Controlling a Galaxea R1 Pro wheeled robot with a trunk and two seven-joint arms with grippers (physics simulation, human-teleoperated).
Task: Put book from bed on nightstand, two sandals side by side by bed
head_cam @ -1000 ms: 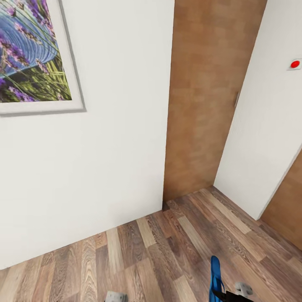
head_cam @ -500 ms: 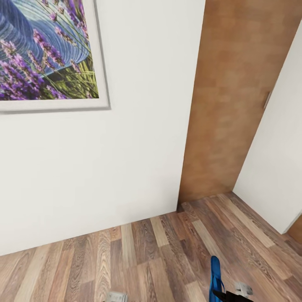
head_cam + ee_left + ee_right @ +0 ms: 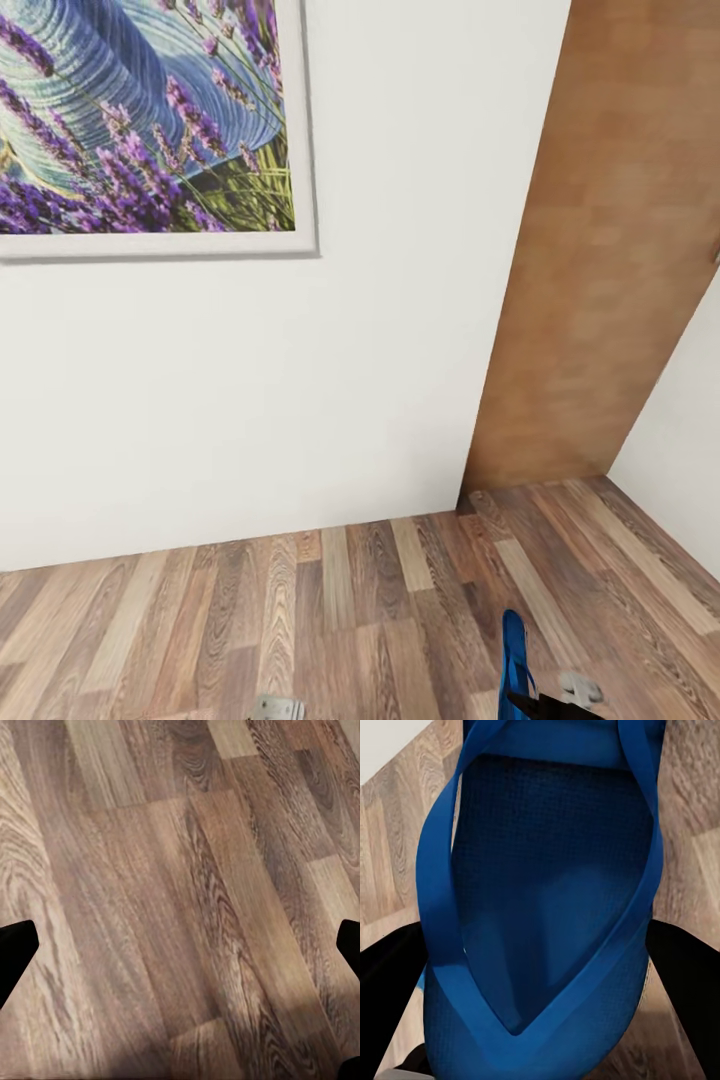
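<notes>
Facing a white wall right now, with a big framed lavender print hanging up on the left side of it. Purple flowers, blue swirly background, pale frame. Under it the wood-plank floor runs across the whole bottom of the head view.

Down at the bottom edge, left of middle, a little grey bit of the left gripper pokes in. From its own camera the left gripper has its two dark fingertips sitting way out at opposite edges, so it's spread wide apart, with just bare planks between them. Not holding anything.

Moving right, the wall ends at a tall brown wooden door, and past that there's another bit of white wall angling in at the corner.

Bottom right is the interesting part: a bright blue sandal sticking up edge-on above the right gripper, off the floor. In the right wrist camera the sandal is huge and close, straps meeting in a V, and the right gripper has a dark finger pressed against each side of it, so it's clamped on the sandal.
</notes>
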